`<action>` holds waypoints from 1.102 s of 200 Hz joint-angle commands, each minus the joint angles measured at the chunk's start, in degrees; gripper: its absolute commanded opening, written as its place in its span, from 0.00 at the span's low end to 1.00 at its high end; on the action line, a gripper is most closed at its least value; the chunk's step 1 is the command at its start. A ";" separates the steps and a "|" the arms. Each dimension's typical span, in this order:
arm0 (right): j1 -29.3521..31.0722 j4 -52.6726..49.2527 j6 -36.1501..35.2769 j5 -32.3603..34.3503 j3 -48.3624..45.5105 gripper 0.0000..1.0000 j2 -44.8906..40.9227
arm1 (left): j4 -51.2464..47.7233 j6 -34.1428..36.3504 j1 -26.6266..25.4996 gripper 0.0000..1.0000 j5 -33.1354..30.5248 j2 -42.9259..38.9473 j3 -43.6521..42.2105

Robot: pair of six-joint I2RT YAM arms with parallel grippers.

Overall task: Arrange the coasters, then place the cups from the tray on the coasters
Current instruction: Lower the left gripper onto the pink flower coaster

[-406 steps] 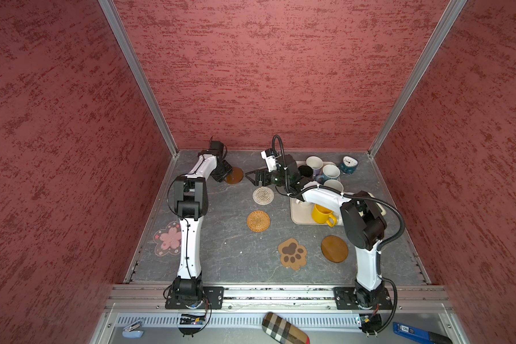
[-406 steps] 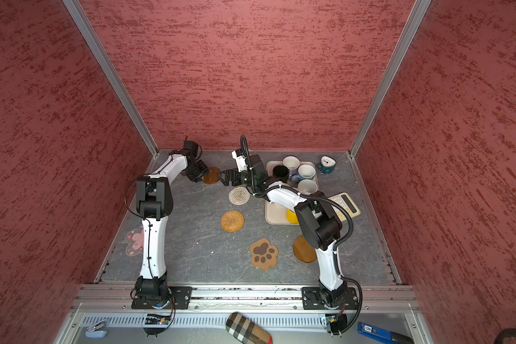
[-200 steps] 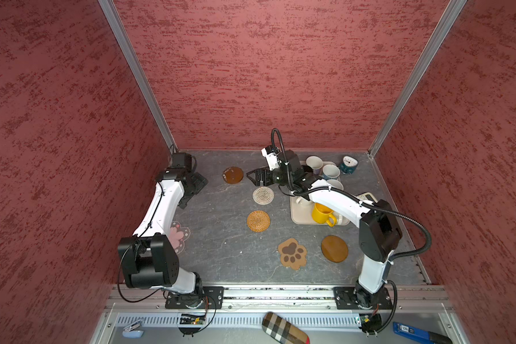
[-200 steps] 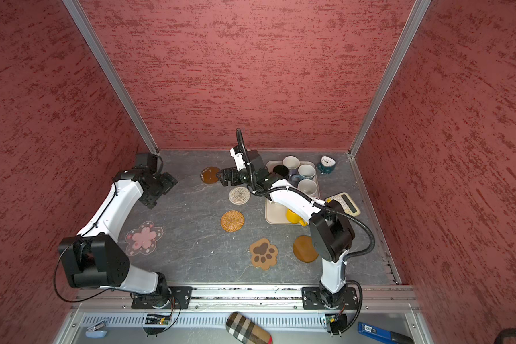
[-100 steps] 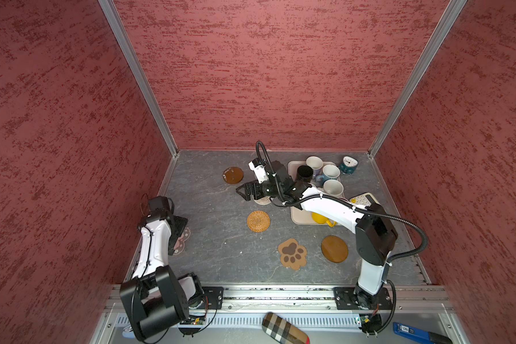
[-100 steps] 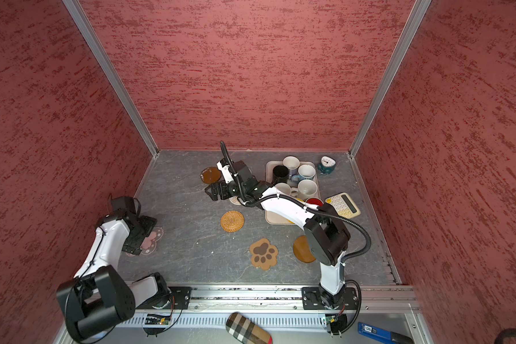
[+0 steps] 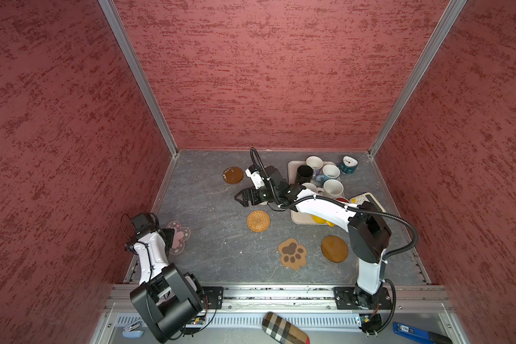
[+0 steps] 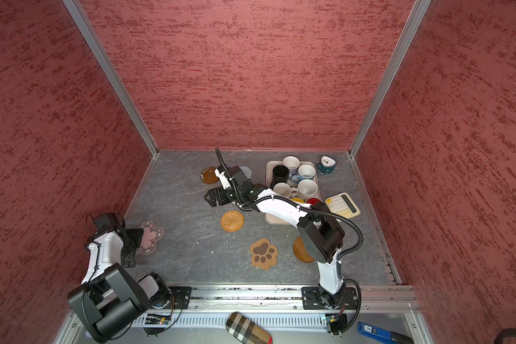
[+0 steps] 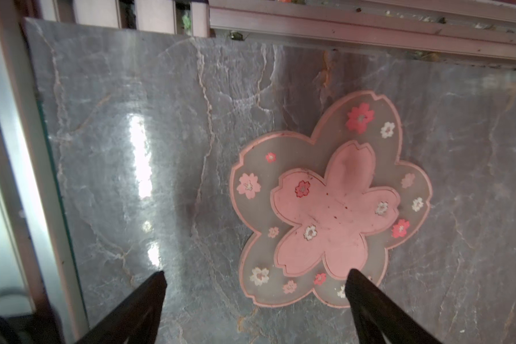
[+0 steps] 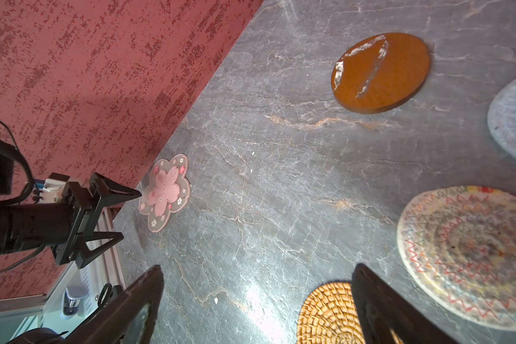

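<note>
Hovering low at the lower left in both top views, the left gripper (image 9: 255, 272) has its black fingers spread wide with nothing clamped. One fingertip (image 9: 366, 300) sits over the edge of the pink flower-shaped coaster with a clear rim (image 9: 331, 205), the other over bare grey marbled tabletop (image 7: 215, 238). Can't tell if it's actually touching. That coaster lies flat right by the left wall.

The right gripper (image 7: 240, 199) is around mid-frame, jaws also wide and empty, just left of the cream rectangular plastic tray (image 7: 298, 219). The mugs (image 7: 332, 188) sit in the tray at centre right, including a black ceramic mug (image 7: 304, 173). The yellow mug (image 7: 318, 219) is mostly hidden under the arm.

The tan rattan round coaster (image 7: 258, 221), brown paw-shaped coaster (image 7: 292, 253) and a brown wooden disc (image 7: 334, 249) lie in the lower middle, with a second wooden disc (image 7: 233, 174) further back.
</note>
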 commanded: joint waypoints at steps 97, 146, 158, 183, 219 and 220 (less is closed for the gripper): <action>0.19 -1.55 -1.87 -1.03 4.57 0.99 3.69 | 11.86 6.02 1.29 0.87 4.11 12.96 2.20; 0.10 -1.68 -2.75 -0.44 4.42 0.99 3.51 | 11.72 5.90 -2.14 0.87 2.30 17.94 4.18; 0.10 -1.72 -2.87 -0.20 4.23 0.99 3.26 | 11.32 5.61 -4.15 0.87 0.78 19.52 5.07; 0.10 -1.32 -3.24 0.43 3.39 0.99 2.49 | 10.30 4.88 -7.63 0.85 -2.09 21.34 6.76; -0.01 -1.31 -4.01 1.21 2.45 0.99 1.59 | 11.05 4.21 -11.62 0.81 -1.75 21.35 7.40; 0.00 -1.31 -4.06 1.23 2.41 0.99 1.59 | 11.05 4.15 -11.82 0.81 -1.78 21.33 7.39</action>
